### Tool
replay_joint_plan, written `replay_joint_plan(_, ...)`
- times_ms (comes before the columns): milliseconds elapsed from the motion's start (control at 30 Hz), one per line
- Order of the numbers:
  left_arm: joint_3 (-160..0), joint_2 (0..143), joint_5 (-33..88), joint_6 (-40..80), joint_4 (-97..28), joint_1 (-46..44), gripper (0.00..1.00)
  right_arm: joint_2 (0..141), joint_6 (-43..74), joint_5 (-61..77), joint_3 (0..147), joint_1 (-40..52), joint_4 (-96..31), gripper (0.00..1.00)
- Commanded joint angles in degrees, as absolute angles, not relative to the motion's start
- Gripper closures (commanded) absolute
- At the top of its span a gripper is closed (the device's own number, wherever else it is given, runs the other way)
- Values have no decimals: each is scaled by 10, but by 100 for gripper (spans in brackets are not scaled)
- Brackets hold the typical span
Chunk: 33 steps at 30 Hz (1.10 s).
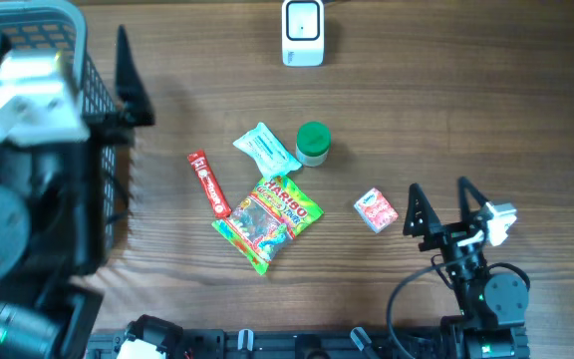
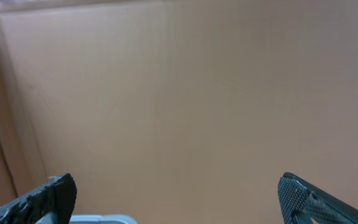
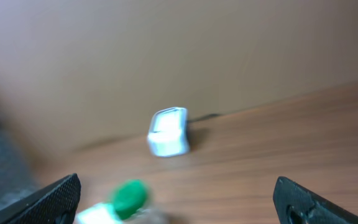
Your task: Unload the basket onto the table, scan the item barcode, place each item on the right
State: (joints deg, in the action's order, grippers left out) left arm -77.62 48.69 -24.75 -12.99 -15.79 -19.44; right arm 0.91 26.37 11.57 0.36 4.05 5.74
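Observation:
A white barcode scanner (image 1: 303, 32) stands at the table's far edge; the blurred right wrist view shows the scanner (image 3: 168, 132) ahead. Mid-table lie a Haribo bag (image 1: 269, 219), a red stick pack (image 1: 208, 183), a white-teal packet (image 1: 264, 149), a green-lidded jar (image 1: 313, 143) and a small pink box (image 1: 376, 210). My right gripper (image 1: 438, 189) is open and empty, just right of the pink box; between its tips (image 3: 176, 199) the green jar (image 3: 129, 195) shows low left. My left gripper (image 1: 133, 90) hangs beside the basket, open (image 2: 176, 199), facing a bare brown wall.
A grey mesh basket (image 1: 78, 30) fills the left side under the left arm. A pale grey edge (image 2: 101, 219) shows at the bottom of the left wrist view. Bare wood lies between the items and the scanner, and to the right.

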Motion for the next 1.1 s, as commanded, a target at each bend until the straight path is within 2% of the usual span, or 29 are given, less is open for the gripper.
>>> replay_joint_plan(0,-770,411,-204,-130,-162,-150,0,8,552,278,3,42,93,0)
replay_joint_plan(33,-764,394,-194,-130,-162,-136,0,8,622,298,3,42,91,0)
replay_joint_plan(100,-743,344,-147,-129,-161,-90,0,8,848,396,3,42,48,0)
replay_joint_plan(133,-735,330,-131,-128,-159,-76,0,8,881,422,3,42,27,0)
replay_joint_plan(233,-711,294,-90,-114,-144,-29,0,10,770,429,3,42,15,0)
replay_joint_plan(367,-703,289,-88,-93,-135,23,0,34,753,485,3,42,10,0)
replay_joint_plan(467,-702,289,-79,-81,-135,47,0,83,673,500,3,42,7,0)
replay_joint_plan(667,-702,289,-69,-81,-136,47,0,316,664,417,3,42,16,0)
replay_joint_plan(733,-702,289,-69,-81,-136,47,0,412,666,382,3,42,26,6)
replay_joint_plan(833,-702,289,-69,-81,-136,47,0,526,666,363,3,42,79,7)
replay_joint_plan(1067,-702,289,-69,-81,-138,47,0,657,638,258,3,42,148,9)
